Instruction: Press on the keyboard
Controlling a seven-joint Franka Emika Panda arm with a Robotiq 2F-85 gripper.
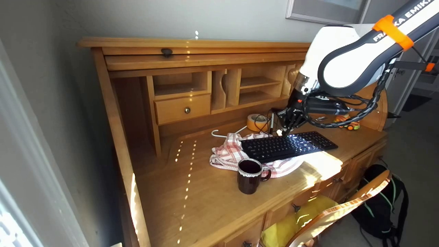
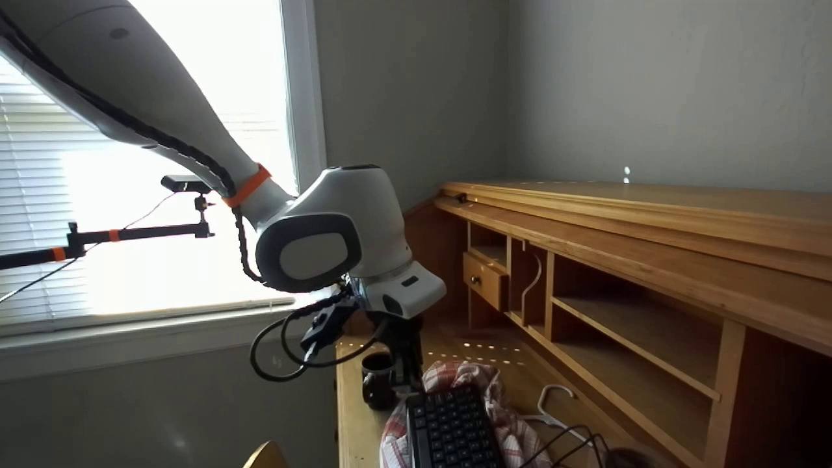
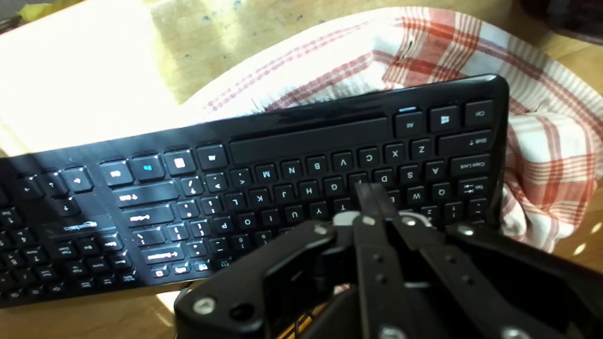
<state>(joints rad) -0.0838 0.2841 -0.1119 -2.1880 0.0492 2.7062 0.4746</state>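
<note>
The flat black keyboard [image 1: 289, 145] lies on the desk, partly on a checked cloth; it also shows in an exterior view [image 2: 455, 432] cut off at the bottom edge, and upside down in the wrist view [image 3: 306, 141]. My gripper [image 3: 373, 187] is shut with its two fingertips together and nothing between them. In the wrist view the tips lie over the F key and hide part of it and keys beside it. The gripper shows above the keyboard in both exterior views [image 1: 284, 132] [image 2: 408, 387]. I cannot tell whether the tips touch the keys.
A dark mug [image 1: 248, 180] stands by the keyboard's near corner. The red and white cloth [image 1: 226, 154] lies under one end. A tape roll [image 1: 257, 122], white hanger [image 1: 218, 134], cables and toy vehicle [image 1: 353, 125] sit behind. Wooden shelves [image 1: 185, 92] rise at the back.
</note>
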